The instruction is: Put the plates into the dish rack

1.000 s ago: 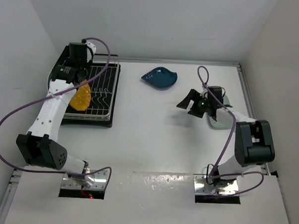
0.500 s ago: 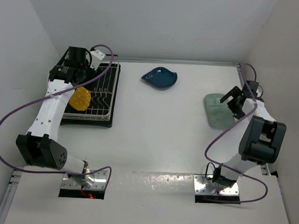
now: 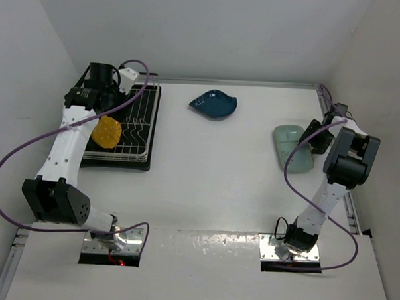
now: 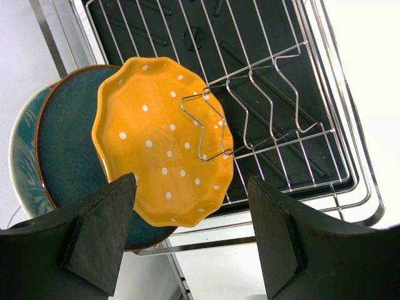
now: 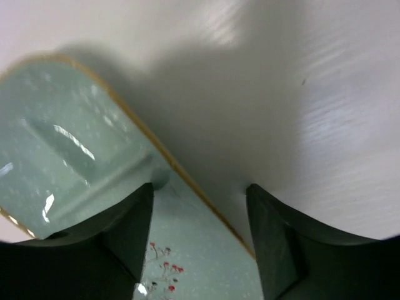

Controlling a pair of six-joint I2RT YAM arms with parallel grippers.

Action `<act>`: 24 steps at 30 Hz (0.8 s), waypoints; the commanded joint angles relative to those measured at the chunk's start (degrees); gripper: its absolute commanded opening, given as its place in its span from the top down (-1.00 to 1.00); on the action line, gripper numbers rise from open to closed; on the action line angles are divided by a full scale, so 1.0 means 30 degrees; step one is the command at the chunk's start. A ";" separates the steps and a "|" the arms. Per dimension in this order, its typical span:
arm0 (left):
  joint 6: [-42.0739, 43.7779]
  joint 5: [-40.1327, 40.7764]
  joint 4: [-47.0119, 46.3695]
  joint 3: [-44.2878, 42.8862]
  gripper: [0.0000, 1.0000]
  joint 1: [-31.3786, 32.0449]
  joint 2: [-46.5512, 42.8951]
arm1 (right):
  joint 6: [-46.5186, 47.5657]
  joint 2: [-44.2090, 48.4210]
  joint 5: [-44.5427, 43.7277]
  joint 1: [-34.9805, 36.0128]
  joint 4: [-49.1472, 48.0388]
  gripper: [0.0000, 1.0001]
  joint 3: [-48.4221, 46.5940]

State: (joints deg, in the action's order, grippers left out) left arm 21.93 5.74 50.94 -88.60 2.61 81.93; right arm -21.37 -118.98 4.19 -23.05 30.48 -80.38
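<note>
Right gripper [image 5: 199, 190] is straddling the mint plate [image 5: 69, 137] rim, wide open and empty; I'm seeing left gripper [image 4: 190, 181] hanging open over yellow plate [image 4: 150, 144].

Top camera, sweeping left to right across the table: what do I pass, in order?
dish rack → dark blue leaf-shaped plate → pale mint oblong plate

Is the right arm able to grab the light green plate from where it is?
Probably yes: the right arm has its open jaws either side of the mint plate rim, with nothing between them and it.
</note>
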 commanded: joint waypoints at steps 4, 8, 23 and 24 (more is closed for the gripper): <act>-0.0221 -0.0448 -0.0163 -0.0409 -0.52 -0.0343 -0.0064 | 0.0442 0.1250 0.2177 0.0066 -0.0344 -0.04 0.3265; -0.0221 -0.0448 -0.0163 -0.0585 -0.52 -0.0343 -0.0064 | 0.0268 0.1545 0.2851 0.0066 -0.0609 0.64 0.4320; -0.0046 -0.7150 0.1126 -0.1811 -0.52 0.1178 0.1428 | -0.7425 0.9386 1.1578 0.2957 -1.1589 1.00 1.1934; -0.0046 -0.7795 0.1300 -0.1815 -0.52 0.1180 0.1604 | -0.7845 0.9744 1.1670 0.3401 -1.3510 1.00 1.2461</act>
State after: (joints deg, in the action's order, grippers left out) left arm 21.78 -8.54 53.56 -91.09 5.08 85.60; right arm -35.86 -95.37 29.02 -17.45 7.03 -44.51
